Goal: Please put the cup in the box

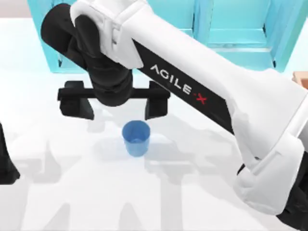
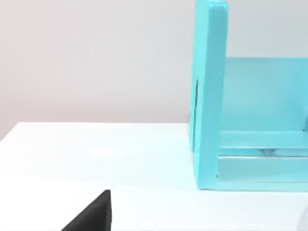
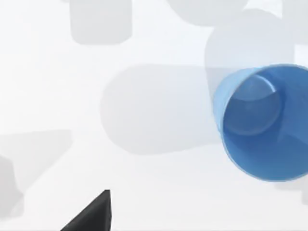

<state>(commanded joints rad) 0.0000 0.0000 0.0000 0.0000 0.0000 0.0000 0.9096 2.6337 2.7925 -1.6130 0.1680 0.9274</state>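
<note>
The small blue cup (image 1: 136, 138) stands upright on the white table (image 1: 57, 192), its round rim up. My right gripper (image 1: 118, 113) hovers just behind it, open wide, with one black finger on each side and nothing between them. The cup is apart from both fingers and sits nearer the right-hand one (image 1: 156, 103). The right wrist view shows the cup (image 3: 262, 122) from above, with one fingertip (image 3: 94, 214) far from it. A tan corner of the box (image 1: 302, 78) peeks in at the table's right edge. My left arm (image 1: 5, 161) is parked at the left edge.
A big cyan shelf unit (image 1: 231, 33) stands along the back of the table; the left wrist view faces its side wall (image 2: 211, 96). The right arm's white body (image 1: 226, 96) crosses above the table's right half. Arm shadows lie on the table.
</note>
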